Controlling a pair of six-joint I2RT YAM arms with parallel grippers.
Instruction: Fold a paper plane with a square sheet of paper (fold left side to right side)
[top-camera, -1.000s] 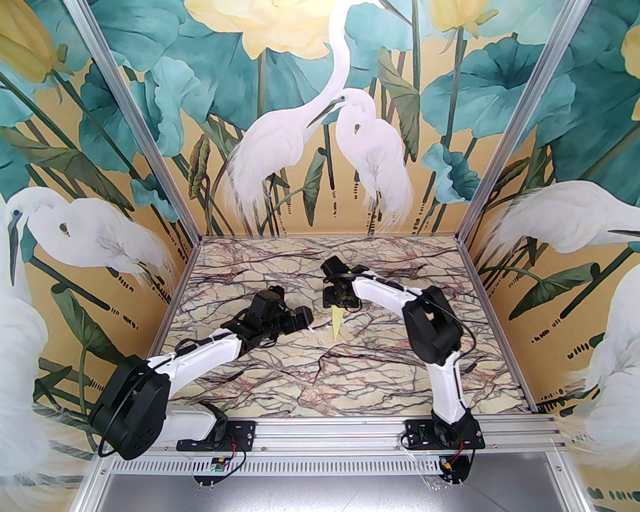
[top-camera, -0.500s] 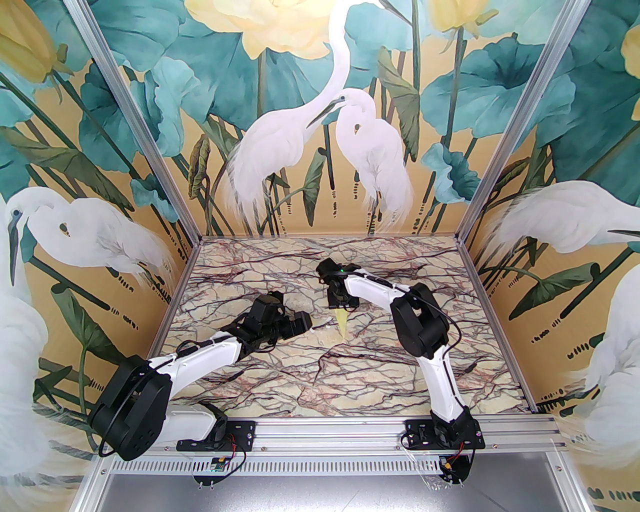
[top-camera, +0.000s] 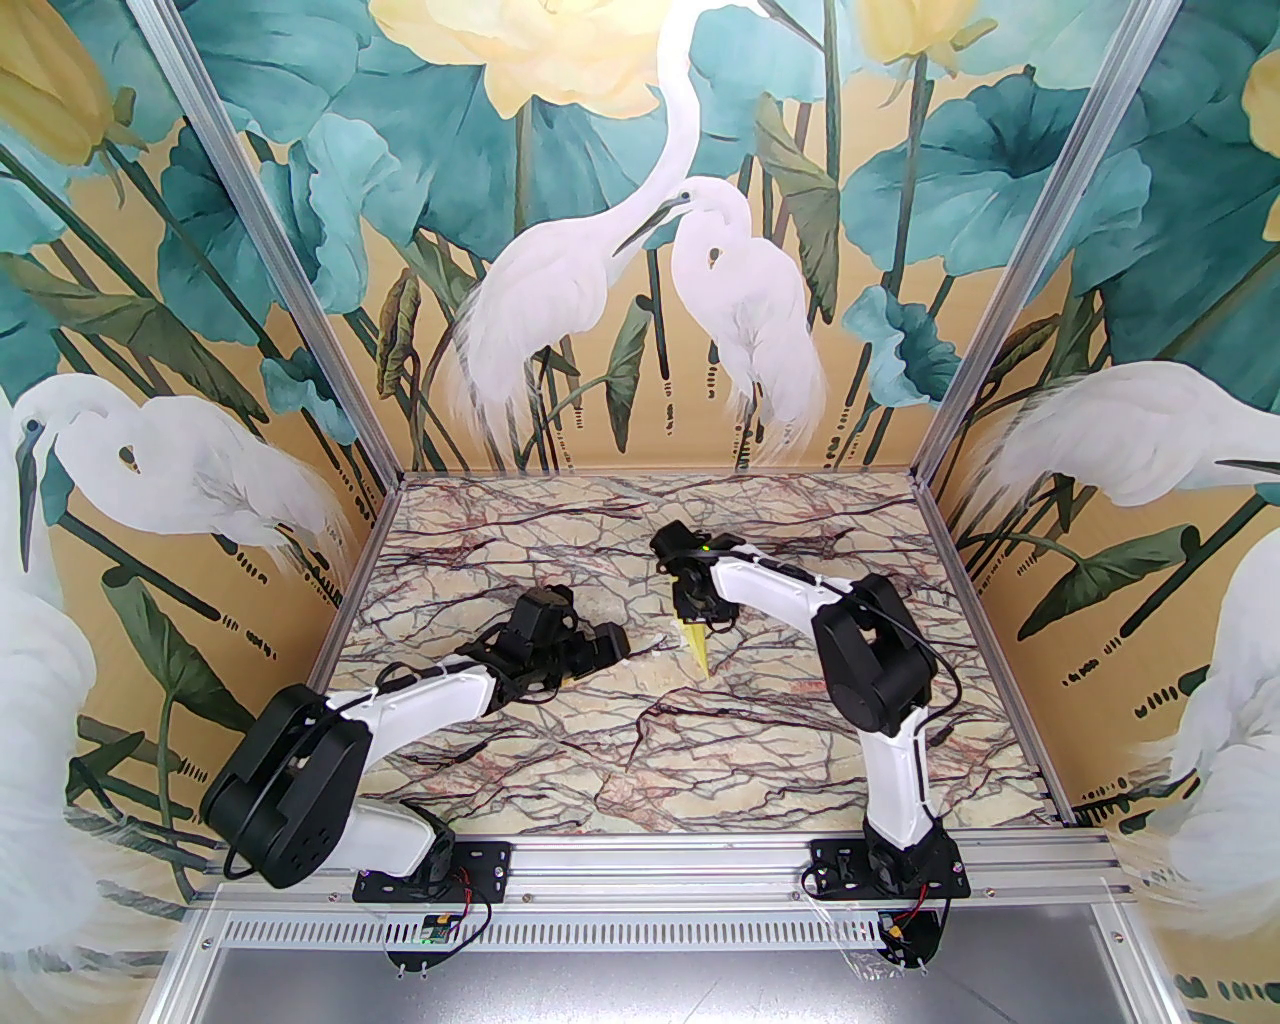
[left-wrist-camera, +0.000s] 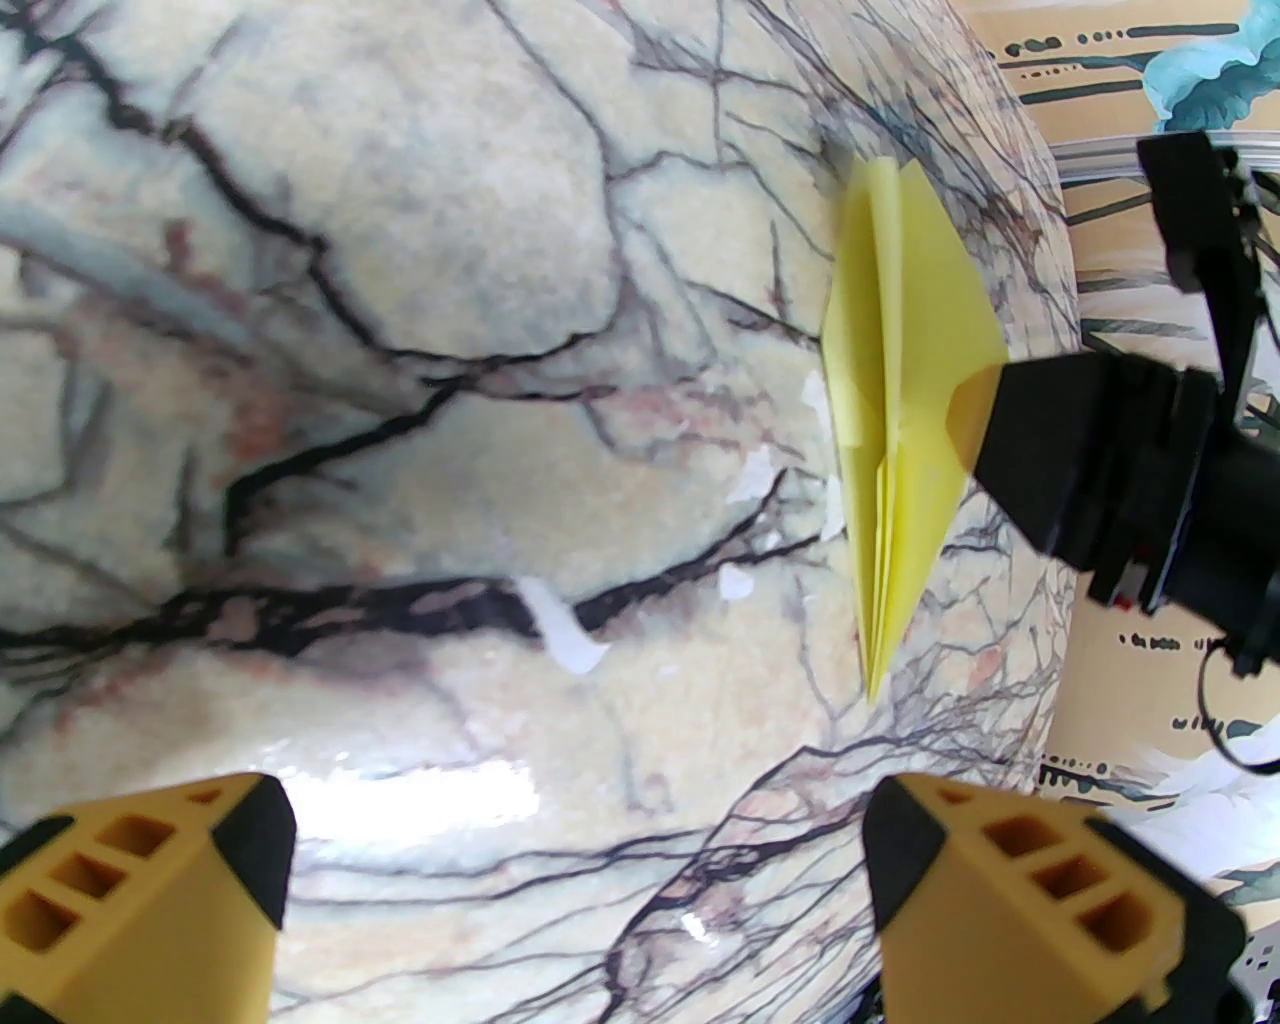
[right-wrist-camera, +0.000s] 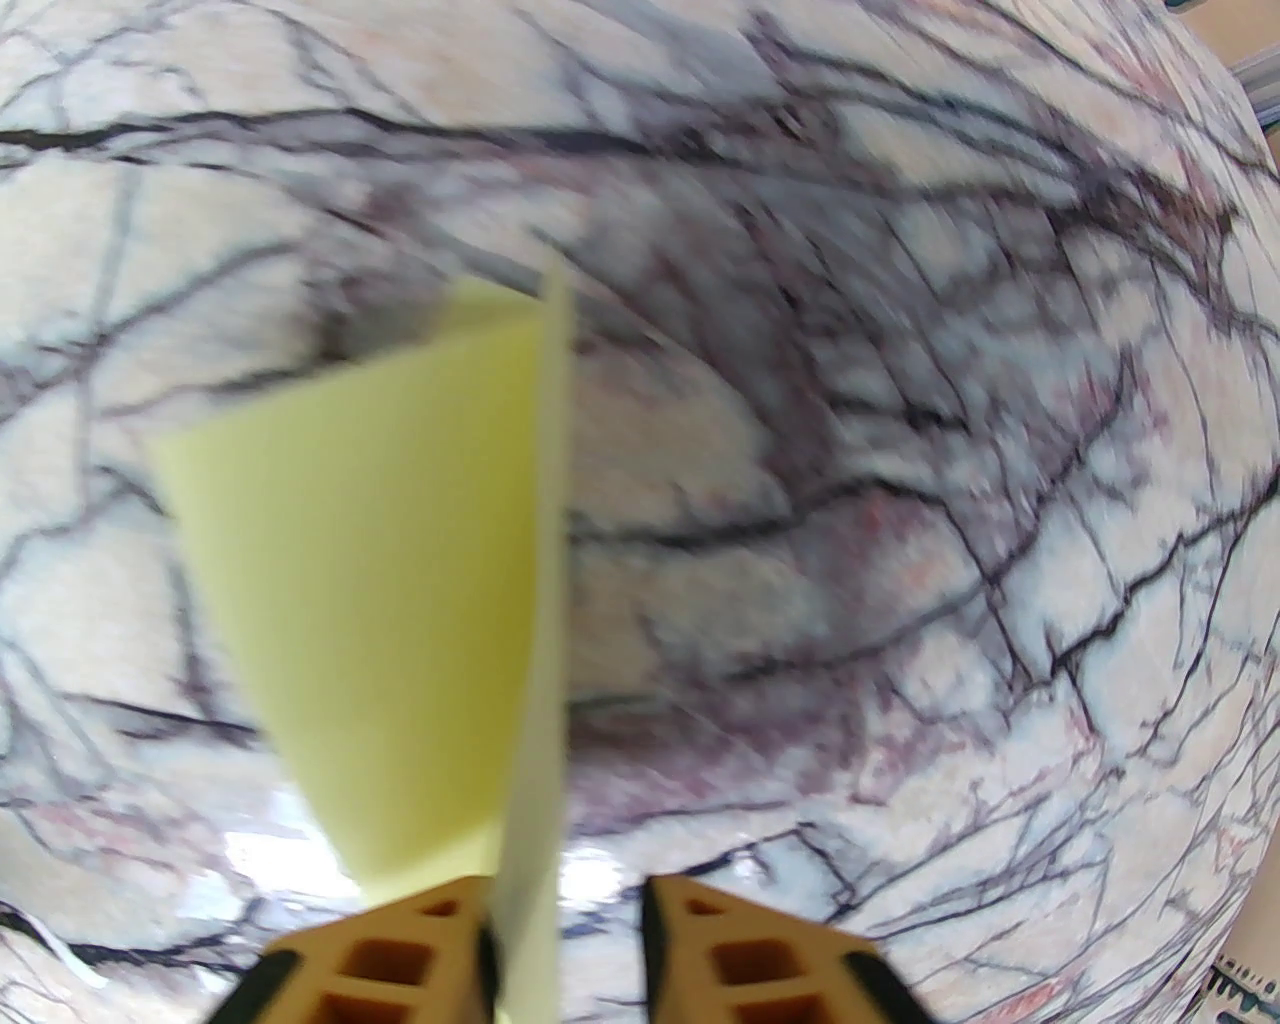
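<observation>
Yellow paper plane, counter centre | right gripper nearly closed around its tail, pinch unconfirmed | left gripper wide open, empty | risk: partial pinch lets folds slip.

The marble-patterned worktop, pale with dark and reddish veins, carries a few small white scraps lying flat just left of the paper plane, the largest farthest from it; whether the plane itself rests there is unclear.

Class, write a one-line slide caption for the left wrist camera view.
Folded yellow paper plane on the marble table, right gripper at its wing, left gripper open in the foreground.
</observation>
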